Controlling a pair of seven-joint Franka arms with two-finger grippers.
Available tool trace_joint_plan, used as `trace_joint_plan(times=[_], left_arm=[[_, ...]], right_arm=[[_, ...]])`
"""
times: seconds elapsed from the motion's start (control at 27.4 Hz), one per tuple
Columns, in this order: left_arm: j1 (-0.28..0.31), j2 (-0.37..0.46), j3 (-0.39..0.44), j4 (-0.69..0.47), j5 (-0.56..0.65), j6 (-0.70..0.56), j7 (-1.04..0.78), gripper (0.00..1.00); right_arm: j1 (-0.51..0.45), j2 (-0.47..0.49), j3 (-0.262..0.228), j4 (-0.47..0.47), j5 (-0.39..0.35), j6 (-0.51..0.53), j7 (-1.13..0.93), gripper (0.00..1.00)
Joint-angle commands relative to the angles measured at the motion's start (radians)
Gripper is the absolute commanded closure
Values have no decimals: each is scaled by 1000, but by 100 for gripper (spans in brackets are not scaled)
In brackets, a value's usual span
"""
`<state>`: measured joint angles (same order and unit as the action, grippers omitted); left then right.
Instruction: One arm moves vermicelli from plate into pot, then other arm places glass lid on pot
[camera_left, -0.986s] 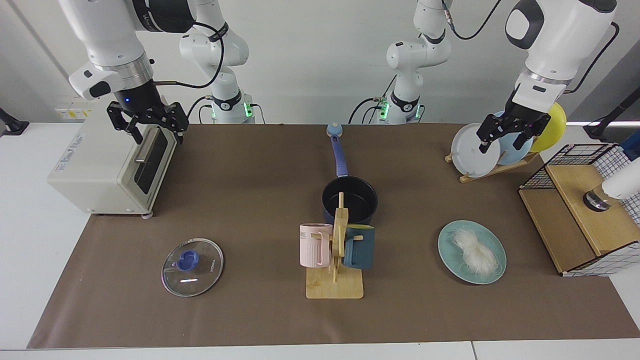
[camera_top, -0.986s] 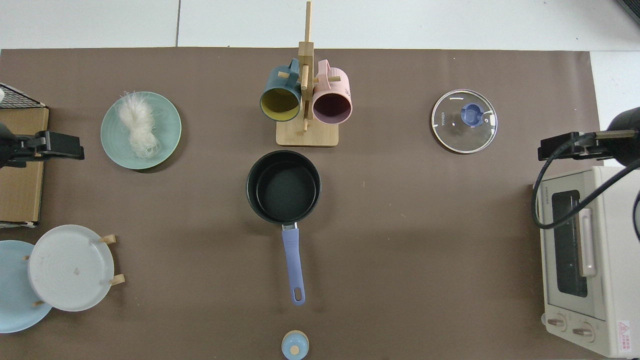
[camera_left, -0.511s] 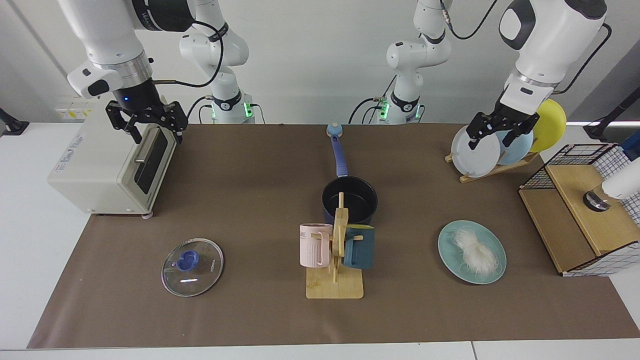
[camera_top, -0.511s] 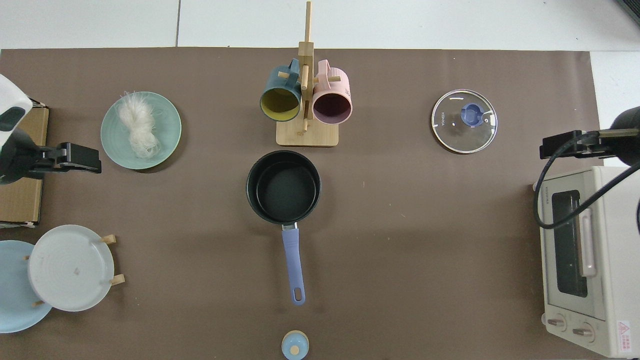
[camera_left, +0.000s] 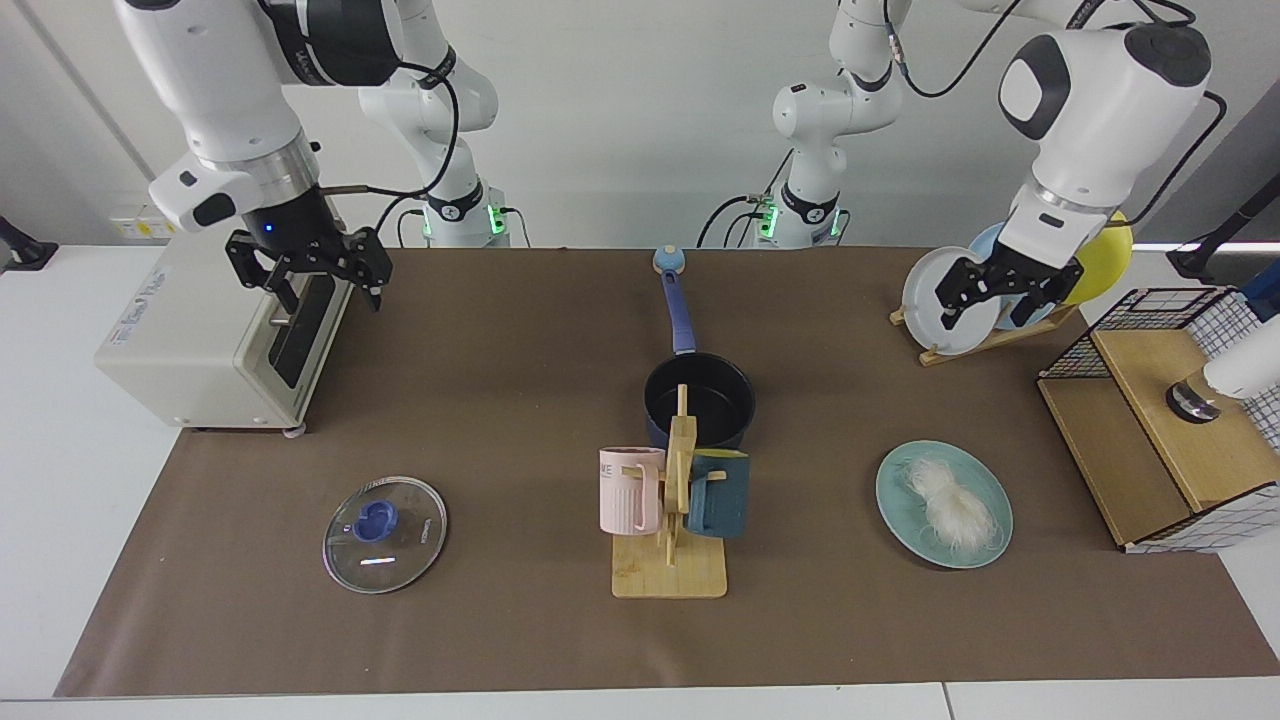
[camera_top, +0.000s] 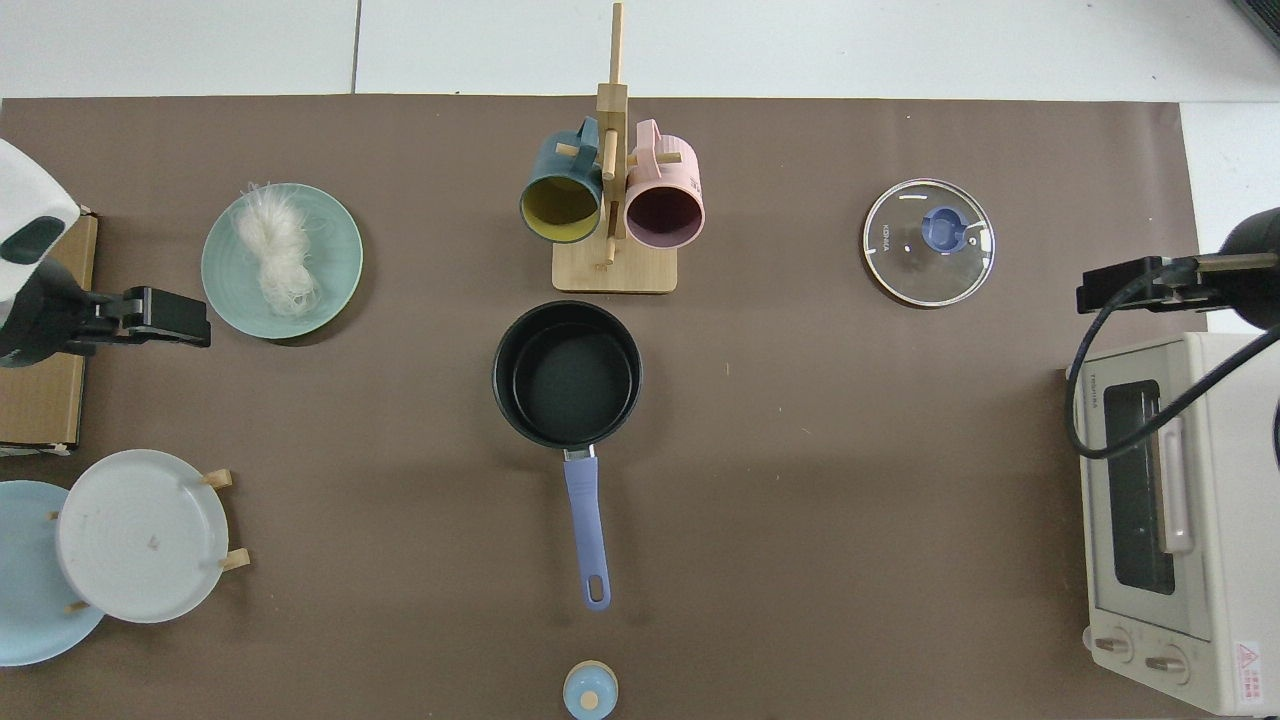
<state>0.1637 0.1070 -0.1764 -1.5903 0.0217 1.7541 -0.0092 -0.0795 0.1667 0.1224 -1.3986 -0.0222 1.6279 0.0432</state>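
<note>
Facing view, tabletop on brown mat
Left gripper (camera_left: 987, 297): fingers spread, empty, raised in front of upright plates, well apart from noodles
Right gripper (camera_left: 318, 281): fingers spread, empty, raised by toaster oven (camera_left: 215, 330)
Vermicelli (camera_left: 950, 500): heaped on teal plate (camera_left: 898, 511)
Pot (camera_left: 700, 400): mid-table, empty, behind mug rack (camera_left: 675, 510)
Glass lid (camera_left: 385, 520): flat on mat, well apart from pot

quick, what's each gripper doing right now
Left gripper: open, holding nothing, up in the air in front of the plate rack.
Right gripper: open, holding nothing, up in the air by the toaster oven.
</note>
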Motion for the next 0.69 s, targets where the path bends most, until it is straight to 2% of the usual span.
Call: trace_joint_plan(times=[0.0,0.07,0.15,0.22,0.33,0.51,0.66], left_arm=[[-9,194,6,133,58,118,-57,0],[-6,209,14,127,57,189,-60,0],[-21,259,17,122,66,228,-83,0],[-36,319,17,131,78,240,-148,0],[-39,352,9,132,107,318,-262,0],[-35,434,17,127,153,384,-259,0],[-32,438,17,125,169,412,-271,0]], right_arm=[[1,209,0,220,4,-48,17,1],[1,276,2,266,4,-48,17,1],[1,322,3,306,4,-39,17,1],[1,371,3,334,2,-16,17,1],[9,433,2,368,-13,24,17,1],[26,514,-3,383,-77,85,15,1],[26,592,-3,385,-100,159,17,1]])
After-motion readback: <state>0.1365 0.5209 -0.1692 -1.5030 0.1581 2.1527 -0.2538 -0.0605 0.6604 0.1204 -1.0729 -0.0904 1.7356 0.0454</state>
